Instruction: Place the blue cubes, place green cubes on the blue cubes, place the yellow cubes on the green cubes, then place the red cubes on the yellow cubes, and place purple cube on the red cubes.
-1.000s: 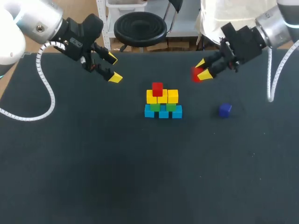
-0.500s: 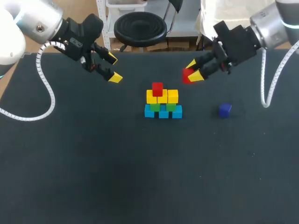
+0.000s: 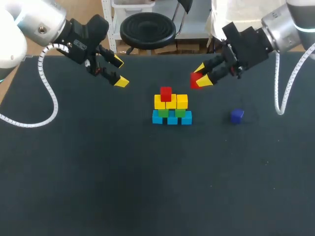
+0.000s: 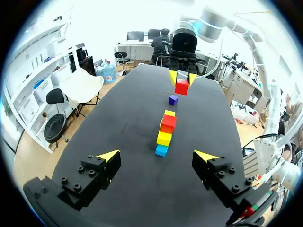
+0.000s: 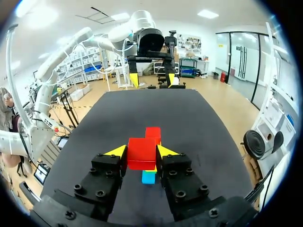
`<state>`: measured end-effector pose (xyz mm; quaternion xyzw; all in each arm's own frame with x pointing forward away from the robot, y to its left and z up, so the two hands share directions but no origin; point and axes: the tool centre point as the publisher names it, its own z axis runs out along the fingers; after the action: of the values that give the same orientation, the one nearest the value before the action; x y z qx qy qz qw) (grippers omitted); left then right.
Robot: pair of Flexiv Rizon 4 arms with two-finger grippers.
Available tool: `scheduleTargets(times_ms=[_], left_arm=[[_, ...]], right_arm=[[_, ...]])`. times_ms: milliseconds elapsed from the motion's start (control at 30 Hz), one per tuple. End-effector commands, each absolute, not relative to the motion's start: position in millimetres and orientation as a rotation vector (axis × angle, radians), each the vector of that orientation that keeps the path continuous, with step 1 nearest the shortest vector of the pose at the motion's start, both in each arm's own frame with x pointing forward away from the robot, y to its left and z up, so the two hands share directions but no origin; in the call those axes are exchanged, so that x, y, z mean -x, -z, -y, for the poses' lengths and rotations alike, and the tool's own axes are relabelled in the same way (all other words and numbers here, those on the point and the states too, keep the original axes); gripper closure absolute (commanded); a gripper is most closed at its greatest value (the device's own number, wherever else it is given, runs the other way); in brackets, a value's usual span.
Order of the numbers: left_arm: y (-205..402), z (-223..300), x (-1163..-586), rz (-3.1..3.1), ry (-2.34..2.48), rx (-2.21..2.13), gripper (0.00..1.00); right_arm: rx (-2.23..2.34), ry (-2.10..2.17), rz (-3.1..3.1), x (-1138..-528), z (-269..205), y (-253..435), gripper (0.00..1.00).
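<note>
Above the far side of the table point(image 3: 98, 172), up and to the right of the stack point(image 3: 171, 109), my right gripper point(image 3: 202, 75) is clamped on a red cube point(image 5: 142, 152), with one yellow tip pressed to each of two opposite faces. I judge the step in hand to be seating it beside the seated red cube point(image 3: 166, 93), which sits toward the left of the yellow cubes point(image 3: 182, 101). To do that well, I should come in from above, square the cube's edges to that row, and centre it over the bare right part. My inner finger must stay off the seated cube, and I should part the tips only once the cube bears flat. The green cubes point(image 3: 180, 113) and blue cubes point(image 3: 186, 118) below look easy to topple, so the descent should be gentle. My cube is plain bright red with flat faces and crisp edges, and looks matched in size to the others. The purple cube point(image 3: 237, 115) lies alone on the table, right of the stack. My left gripper point(image 3: 119, 72) hangs with its fingers apart, holding nothing, well left of it all.
</note>
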<state>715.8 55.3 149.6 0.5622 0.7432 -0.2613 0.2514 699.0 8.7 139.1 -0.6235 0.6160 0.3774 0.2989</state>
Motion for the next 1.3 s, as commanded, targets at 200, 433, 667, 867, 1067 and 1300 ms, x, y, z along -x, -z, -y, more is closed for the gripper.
scheduleTargets(times_ms=[200, 433, 667, 867, 1067, 1300], left_arm=[[-149, -56, -715, -2.016, 0.713, -1.529, 0.0], [-149, -56, -715, -2.016, 0.713, -1.529, 0.0], [-149, -56, -715, -2.016, 0.713, -1.529, 0.0], [-149, -56, -715, -2.016, 0.713, -1.529, 0.0], [-149, -56, -715, -2.016, 0.713, -1.529, 0.0], [-149, -56, -715, -2.016, 0.713, -1.529, 0.0]], right_arm=[[1.655, -0.999, -1.638, -698, -9, -140, 1.0], [1.655, -0.999, -1.638, -698, -9, -140, 1.0], [1.633, -0.95, -1.701, -685, -4, -150, 1.0], [1.613, -0.941, -1.714, -669, -11, -158, 1.0], [1.641, -0.948, -1.729, -661, -19, -142, 1.0], [1.655, -0.974, -1.695, -662, -30, -132, 1.0]])
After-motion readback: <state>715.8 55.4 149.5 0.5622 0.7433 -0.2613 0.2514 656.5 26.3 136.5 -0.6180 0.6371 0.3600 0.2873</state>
